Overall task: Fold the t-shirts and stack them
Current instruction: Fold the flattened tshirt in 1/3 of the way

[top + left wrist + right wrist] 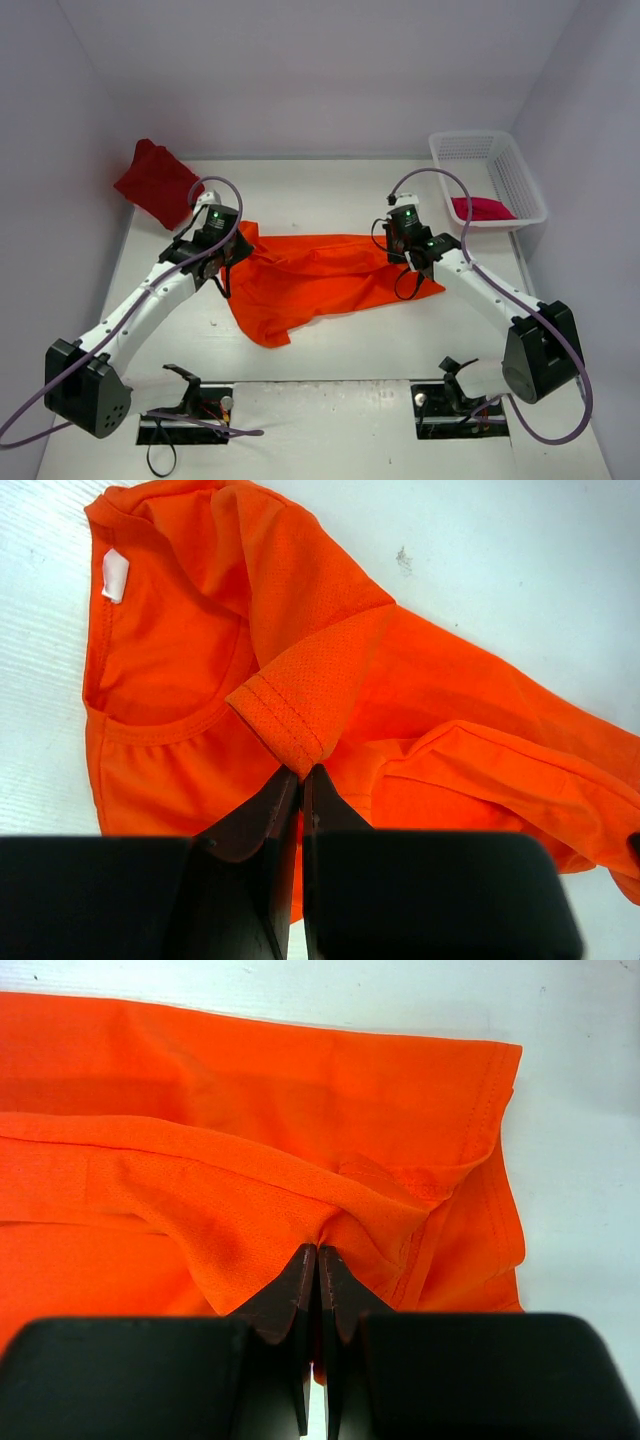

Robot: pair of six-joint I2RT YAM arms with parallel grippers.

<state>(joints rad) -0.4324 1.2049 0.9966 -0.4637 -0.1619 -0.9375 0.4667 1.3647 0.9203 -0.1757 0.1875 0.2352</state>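
The orange t-shirt (320, 280) lies crumpled across the middle of the table, stretched between both arms. My left gripper (232, 245) is shut on its left end; the left wrist view shows the fingertips (302, 772) pinching a stitched sleeve hem (290, 715), with the collar and white label (115, 575) beyond. My right gripper (402, 250) is shut on a fold near the shirt's right edge (318, 1248), the hemmed edge (490, 1130) just beyond it. A dark red t-shirt (158, 183) lies folded at the back left. A crimson-pink t-shirt (483, 208) sits in the basket.
The white mesh basket (488, 150) stands at the back right corner. White walls close in the table on three sides. Purple cables loop from both arms. The arm bases (85, 385) (540, 350) sit at the near edge.
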